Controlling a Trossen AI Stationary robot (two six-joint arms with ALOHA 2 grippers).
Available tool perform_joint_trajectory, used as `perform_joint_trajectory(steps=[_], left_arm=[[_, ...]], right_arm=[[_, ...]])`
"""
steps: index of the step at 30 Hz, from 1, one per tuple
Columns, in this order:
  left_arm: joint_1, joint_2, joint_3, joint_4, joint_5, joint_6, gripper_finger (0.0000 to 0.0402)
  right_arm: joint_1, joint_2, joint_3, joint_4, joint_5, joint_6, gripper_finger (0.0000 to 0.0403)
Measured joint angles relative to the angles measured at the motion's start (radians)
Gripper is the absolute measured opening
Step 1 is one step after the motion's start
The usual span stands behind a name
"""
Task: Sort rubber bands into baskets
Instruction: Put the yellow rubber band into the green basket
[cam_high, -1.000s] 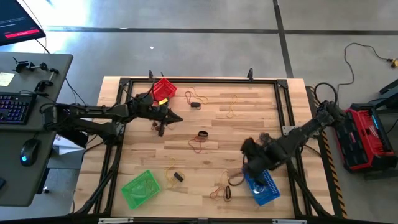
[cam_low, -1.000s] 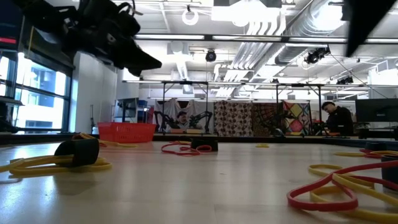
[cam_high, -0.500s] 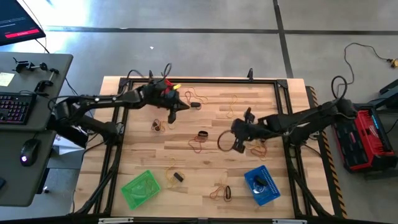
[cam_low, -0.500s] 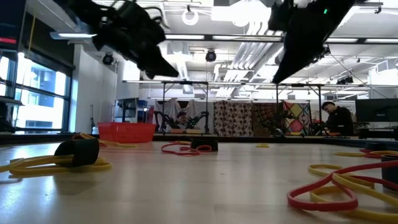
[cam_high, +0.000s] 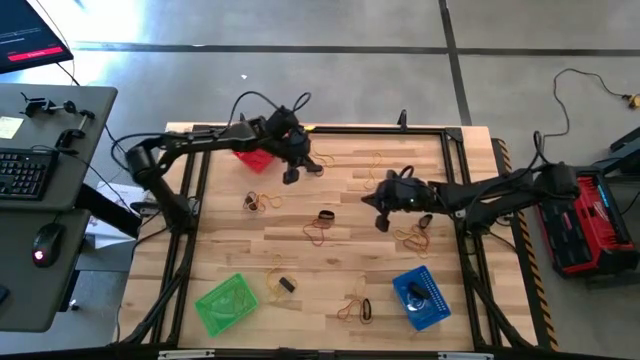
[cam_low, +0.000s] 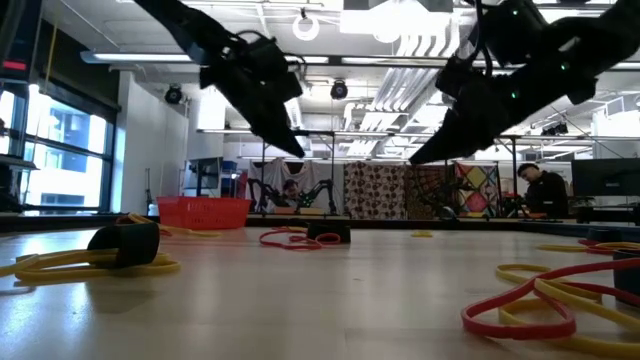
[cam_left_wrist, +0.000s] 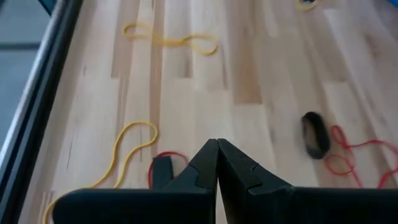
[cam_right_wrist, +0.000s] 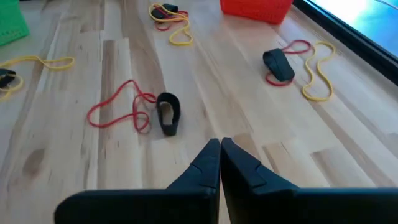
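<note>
My left gripper hangs shut over the far part of the table, just right of the red basket. A black rubber band with a red one lies below its fingertips. My right gripper hangs shut above mid-table. A black band and a red band lie flat ahead of it. The green basket stands near left, the blue basket near right. Both grippers hold nothing.
Loose bands lie scattered on the wood: yellow ones far off, a yellow tangle by the right arm, small groups elsewhere. A black frame rail runs round the table. In the low view both arms hang well above the tabletop.
My left gripper has swung toward the table's far edge and right, past the red basket, staying shut. My right gripper has left the blue basket, gone toward the far edge and left to mid-table, sunk lower and tipped more level.
</note>
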Motion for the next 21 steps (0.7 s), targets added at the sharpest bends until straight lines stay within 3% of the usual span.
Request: perform_joint_trajectory(steps=[6,10,17,21], left_arm=[[0.029,0.173,0.195,-0.194,-0.020,0.090,0.0000],[0.045,0.245,0.302,-0.282,-0.104,0.140,0.0001],[0.048,0.284,0.345,-0.291,-0.221,0.232,0.0040],[0.065,0.315,0.365,-0.284,-0.232,0.263,0.0072]], right_arm=[[0.006,0.000,-0.015,0.011,-0.001,0.021,0.0000],[0.022,0.000,-0.015,0.010,-0.002,0.025,0.0000],[0.029,0.000,-0.015,0.010,0.000,0.027,0.0000],[0.029,0.000,-0.015,0.011,0.001,0.025,0.0000]])
